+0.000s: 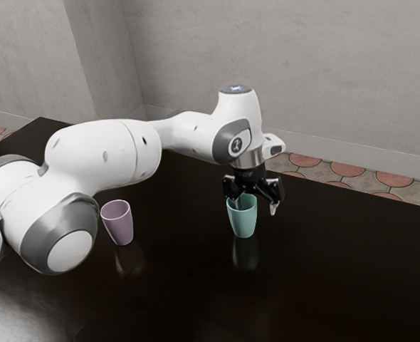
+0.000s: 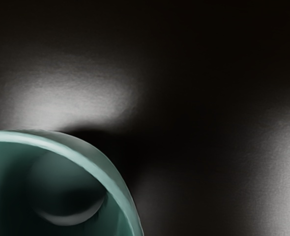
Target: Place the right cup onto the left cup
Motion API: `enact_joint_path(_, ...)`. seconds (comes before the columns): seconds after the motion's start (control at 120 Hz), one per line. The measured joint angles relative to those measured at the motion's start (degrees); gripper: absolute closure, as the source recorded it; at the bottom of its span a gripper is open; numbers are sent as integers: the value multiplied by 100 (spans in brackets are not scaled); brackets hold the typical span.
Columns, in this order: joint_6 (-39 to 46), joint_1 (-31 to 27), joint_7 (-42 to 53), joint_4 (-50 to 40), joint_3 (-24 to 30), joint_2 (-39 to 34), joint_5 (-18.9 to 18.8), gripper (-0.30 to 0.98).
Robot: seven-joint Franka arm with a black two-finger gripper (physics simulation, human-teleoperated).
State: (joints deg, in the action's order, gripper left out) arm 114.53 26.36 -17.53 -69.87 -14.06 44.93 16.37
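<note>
Teal cup [image 2: 37, 142] stands upright just under the jaws [image 1: 257, 209], which are parted astride its wall, one finger apparently inside, so closing should pinch the rim.

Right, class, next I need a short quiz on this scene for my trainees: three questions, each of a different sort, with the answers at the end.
1. Fill in the blank: In the exterior view, the mauve cup is nearer than the teal cup to the view's ____ edge.

2. True or false: The mauve cup is stacked on the teal cup.

3. Multiple choice: Which describes the gripper?
a) Shut, above the mauve cup
b) Open, at the teal cup's rim
c) Open, with the mauve cup between its fingers

Key: 1. left; 2. false; 3. b
</note>
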Motion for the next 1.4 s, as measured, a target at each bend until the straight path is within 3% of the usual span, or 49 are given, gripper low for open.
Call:
enact_joint_path(0.142,6,1,-59,1,-8,63,-5,5)
enact_joint_path(0.35,-53,0,-126,4,-53,71,-5,51)
enact_joint_path(0.542,-165,-7,-191,-2,-93,71,-4,70)
enact_joint_path(0.833,-330,-1,-283,-4,-174,21,-58,77)
enact_joint_path(1.017,-595,21,-374,-32,-180,-217,-333,78)
enact_joint_path(1.167,-881,12,-485,-335,-177,-824,-677,78)
enact_joint_path(1.4,-1061,-217,-663,-2126,-183,-2373,-1341,78)
